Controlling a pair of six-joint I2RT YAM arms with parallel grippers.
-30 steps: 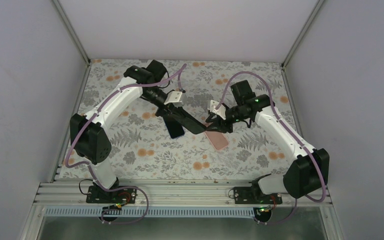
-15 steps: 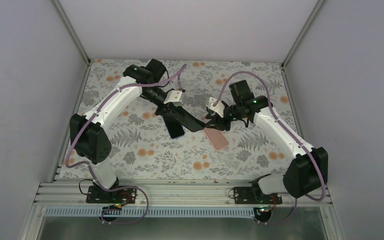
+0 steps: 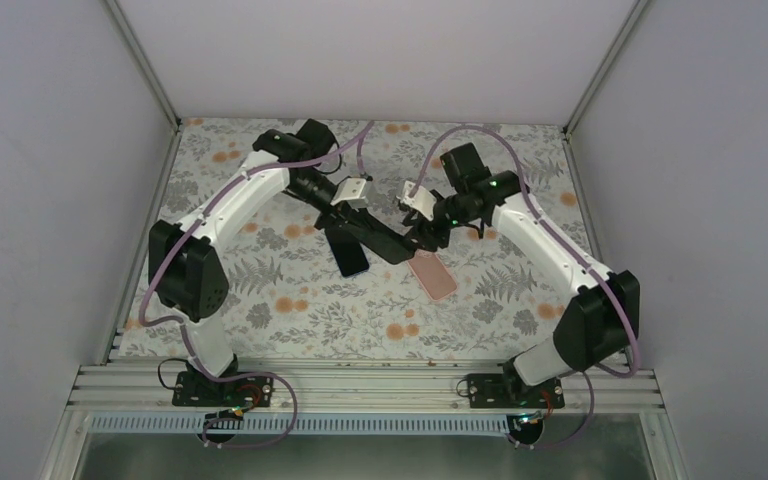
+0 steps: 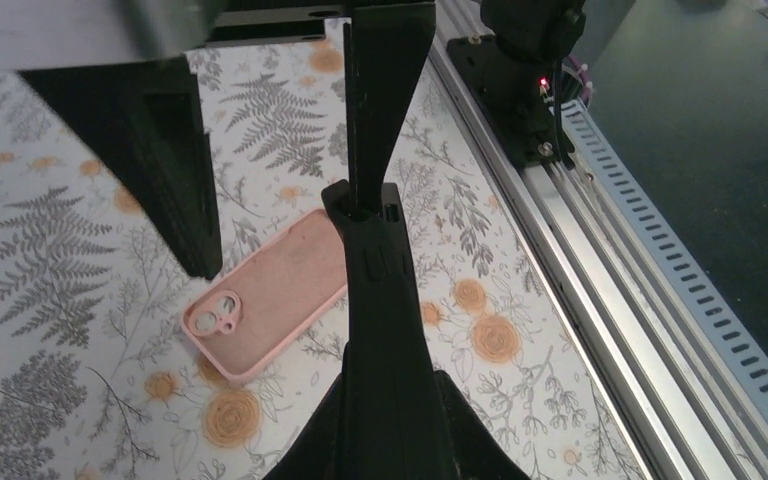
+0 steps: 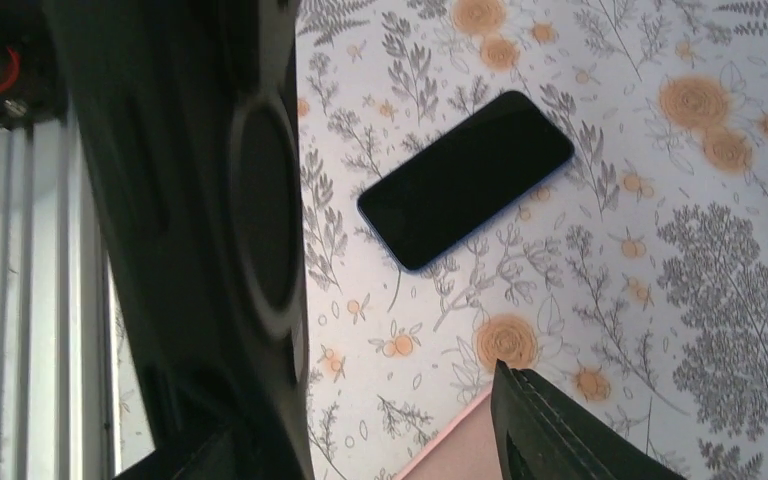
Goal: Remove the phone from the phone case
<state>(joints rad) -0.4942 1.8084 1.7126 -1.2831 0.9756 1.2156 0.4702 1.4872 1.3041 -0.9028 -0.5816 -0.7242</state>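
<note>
The dark phone [image 3: 350, 256] lies flat on the floral table, out of its case; it also shows in the right wrist view [image 5: 465, 180]. The pink case [image 3: 434, 276] lies empty beside it, open side up with its camera hole showing [image 4: 270, 295]. My left gripper [image 3: 400, 252] is shut on a black case, with its far end over the pink case's edge. My right gripper [image 3: 423, 232] is open and empty well above the far end of the pink case [image 5: 460, 450], with its fingers [image 4: 160, 150] partly spread. The right gripper [image 5: 400, 400] touches nothing that I can see.
The black case in my left gripper reaches almost to the right gripper between the phone and the pink case. A metal rail [image 4: 600, 260] runs along the near table edge, with the arm bases [image 3: 205, 385] bolted to it. Grey walls close in three sides.
My right gripper has moved a little to the left. The left gripper, the phone and the case have stayed in place.
</note>
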